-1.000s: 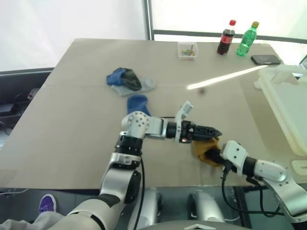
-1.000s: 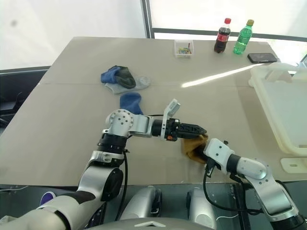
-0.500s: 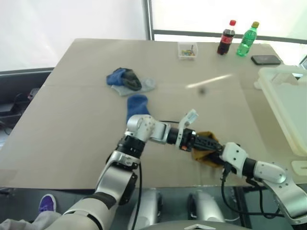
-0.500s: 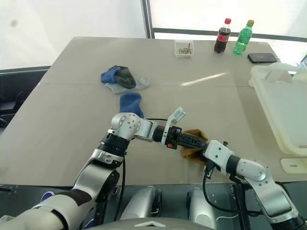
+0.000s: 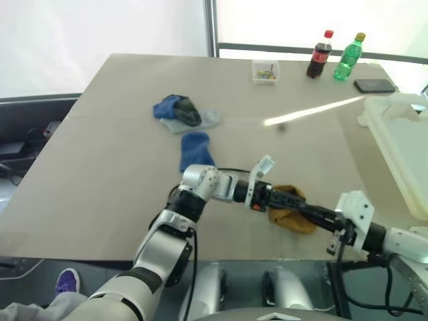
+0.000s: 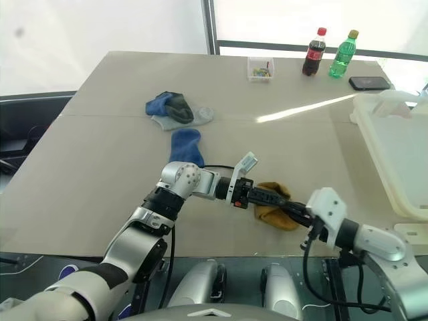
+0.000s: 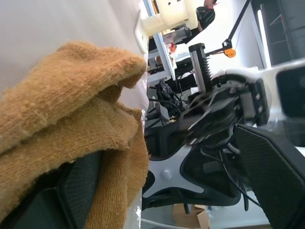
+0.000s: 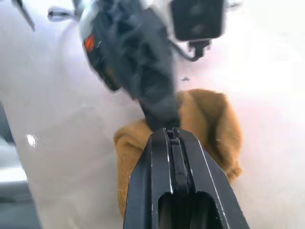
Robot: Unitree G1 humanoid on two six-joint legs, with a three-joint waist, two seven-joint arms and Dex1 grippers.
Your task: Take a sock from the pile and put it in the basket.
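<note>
A mustard-yellow sock (image 5: pixel 289 217) sits near the table's front edge, right of centre. My left gripper (image 5: pixel 297 200) reaches across it from the left with its jaws open. In the left wrist view the cloth (image 7: pixel 71 119) covers one finger, and the other finger (image 7: pixel 271 176) stands apart. My right gripper (image 8: pixel 167 132) comes in from the right, shut with nothing between its fingers, above the sock (image 8: pixel 209 114). The pile (image 5: pixel 184 112) of blue, dark and pale socks lies at the back left, with a single blue sock (image 5: pixel 195 148) in front of it. The basket (image 5: pixel 394 144) stands at the table's right edge.
At the far edge stand a small clear box of coloured bits (image 5: pixel 266 71), a cola bottle (image 5: pixel 319 53), a green bottle (image 5: pixel 349 56) and a dark phone (image 5: pixel 374 85). Bare tabletop lies between the sock and the basket.
My right arm has drawn back to the right and risen, its shut fingers still at the mustard sock. The left gripper has sunk a little onto the sock. The view has shifted slightly.
</note>
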